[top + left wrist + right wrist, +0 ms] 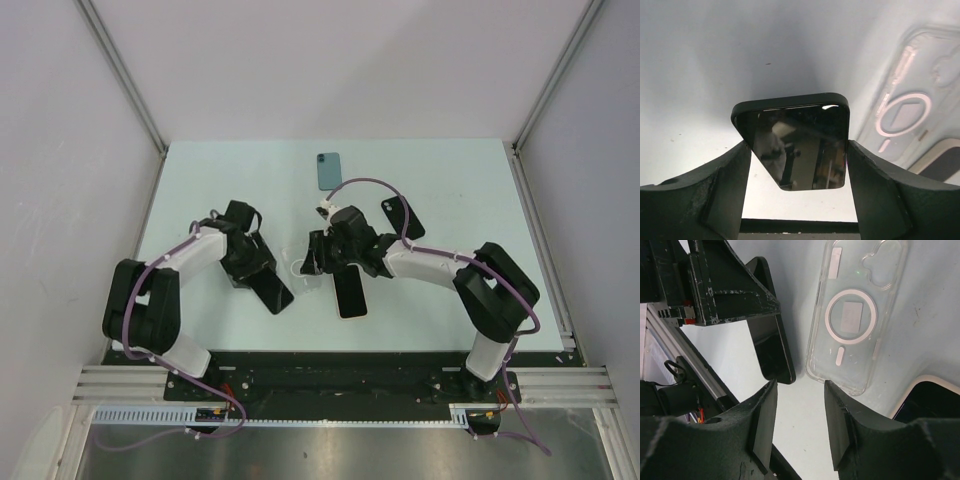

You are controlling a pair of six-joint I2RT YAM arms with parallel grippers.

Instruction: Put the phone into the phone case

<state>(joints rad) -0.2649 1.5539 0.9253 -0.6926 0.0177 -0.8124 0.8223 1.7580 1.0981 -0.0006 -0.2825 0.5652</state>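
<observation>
1. Far left, the left gripper (pixel 252 264) is clamped on the black phone (pixel 271 290). In its wrist view the two fingers (pixel 725 180) press the phone's long edges, and the glossy screen faces the camera. The phone's lower end is in view between the fingers, and the glass shows only murky reflections.
2. From above, that phone angles down and to the right over the pale table (pixel 200 180). Whether its far corner touches the surface, I cannot tell.
3. Just to its right lies the clear phone case (pixel 299 268), open side up and flat on the table. It is nearly invisible from overhead. The right wrist view shows it best (pixel 855 315), with its ring marking and camera cut-out. Its top edge runs out of frame.
4. Next, the right gripper (pixel 800 390) hovers near the case with its jaws parted and nothing between them.
5. A second dark phone (pixel 350 295) lies beside it. Both wrist views show only one corner.
6. At the back sits a teal phone (pixel 331 171). To the right, a dark slab (pixel 402 217) is partly hidden by cable, and whether it is a phone or a case is unclear.
</observation>
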